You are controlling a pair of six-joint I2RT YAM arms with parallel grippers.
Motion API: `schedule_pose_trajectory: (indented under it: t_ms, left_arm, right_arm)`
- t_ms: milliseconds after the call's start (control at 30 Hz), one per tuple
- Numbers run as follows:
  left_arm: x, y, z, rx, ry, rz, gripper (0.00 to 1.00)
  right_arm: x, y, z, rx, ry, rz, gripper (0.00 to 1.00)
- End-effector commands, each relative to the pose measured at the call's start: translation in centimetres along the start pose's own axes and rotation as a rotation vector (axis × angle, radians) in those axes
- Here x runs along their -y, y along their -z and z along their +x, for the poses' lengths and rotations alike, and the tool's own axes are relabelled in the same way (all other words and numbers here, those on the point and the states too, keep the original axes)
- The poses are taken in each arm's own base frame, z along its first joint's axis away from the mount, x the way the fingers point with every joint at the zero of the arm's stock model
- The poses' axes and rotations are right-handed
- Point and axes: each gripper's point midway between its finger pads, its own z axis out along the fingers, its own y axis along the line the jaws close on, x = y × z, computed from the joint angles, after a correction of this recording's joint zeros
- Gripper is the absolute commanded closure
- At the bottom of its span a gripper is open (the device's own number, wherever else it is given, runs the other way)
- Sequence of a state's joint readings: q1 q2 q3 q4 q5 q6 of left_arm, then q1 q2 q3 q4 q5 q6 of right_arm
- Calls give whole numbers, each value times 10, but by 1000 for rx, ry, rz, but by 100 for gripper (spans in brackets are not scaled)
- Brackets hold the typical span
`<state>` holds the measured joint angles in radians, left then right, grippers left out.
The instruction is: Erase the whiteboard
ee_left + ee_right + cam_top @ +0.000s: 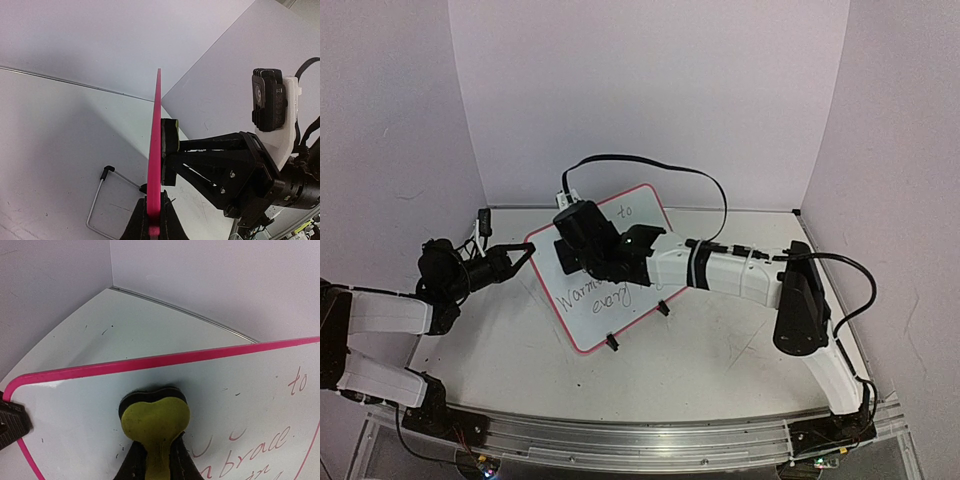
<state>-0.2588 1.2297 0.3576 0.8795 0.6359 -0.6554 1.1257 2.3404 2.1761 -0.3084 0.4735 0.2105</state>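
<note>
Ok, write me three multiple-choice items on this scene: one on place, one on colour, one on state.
1. Where does the left gripper hold the whiteboard?
A. its edge B. a foot C. nowhere
2. The board's frame is:
A. blue B. pink C. green
3. The right gripper is:
A. open and empty B. shut on the eraser C. out of view
Answers: 1 A, it pinches the rim; 2 B, the rim shows pink; 3 B, the yellow pad sits in its grip, against the board.

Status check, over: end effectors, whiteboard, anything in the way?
Left end effector shut on whiteboard edge, board tilted up. Right end effector holds yellow eraser against board face. Writing partly erased. Nothing blocking the eraser.
</note>
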Motion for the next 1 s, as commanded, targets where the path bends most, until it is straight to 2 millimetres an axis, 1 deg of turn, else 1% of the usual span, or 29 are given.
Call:
schedule_pose_trajectory:
  t_ms: [0, 167, 367, 467, 533, 600, 667, 767, 833, 967]
  left_arm:
    - [38, 0, 10, -62, -111, 164, 100]
    - [39, -1, 11, -67, -113, 168, 100]
    - [41, -1, 12, -73, -118, 177, 100]
    - [41, -2, 14, -80, -120, 183, 100]
    - [42, -2, 14, -80, -121, 187, 100]
    - [43, -2, 14, -82, -122, 188, 100]
    - [44, -2, 14, -83, -125, 192, 100]
    - [45, -3, 14, -84, -126, 196, 100]
    - [45, -3, 15, -86, -127, 198, 100]
    - [46, -3, 15, -89, -128, 203, 100]
  right_arm:
    - [43, -14, 9, -42, -81, 15, 100]
    - [92, -25, 13, -31, -120, 81, 100]
    - [135, -37, 19, -11, -151, 129, 100]
    - [148, -42, 15, 3, -166, 137, 100]
    - [152, -42, 8, 18, -173, 136, 100]
    - [151, -41, 3, 29, -177, 124, 100]
    - [145, -39, -1, 34, -188, 85, 100]
    - [129, -31, -8, 47, -196, 29, 100]
    - [114, -24, -12, 63, -180, -2, 100]
    - [73, -8, -15, 78, -119, -72, 100]
